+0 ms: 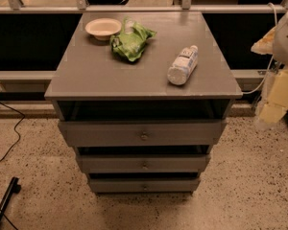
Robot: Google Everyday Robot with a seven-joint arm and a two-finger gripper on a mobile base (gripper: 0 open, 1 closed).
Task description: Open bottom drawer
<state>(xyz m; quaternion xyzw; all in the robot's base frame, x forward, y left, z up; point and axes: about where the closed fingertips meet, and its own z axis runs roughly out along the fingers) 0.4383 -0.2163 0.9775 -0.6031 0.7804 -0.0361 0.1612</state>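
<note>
A grey wooden cabinet with three drawers stands in the middle of the camera view. The bottom drawer is the lowest and narrowest front, with a small round metal knob at its centre. A dark gap shows above its front panel. The mid-sized drawer and the widest top drawer sit above it. My gripper is a pale, blurred shape at the right edge, off to the right of the cabinet and well above top-drawer height, well apart from the bottom knob.
On the cabinet top lie a white bowl, a green bag and a plastic water bottle on its side. A black cable and a black bar lie on the speckled floor at left. A railing runs behind.
</note>
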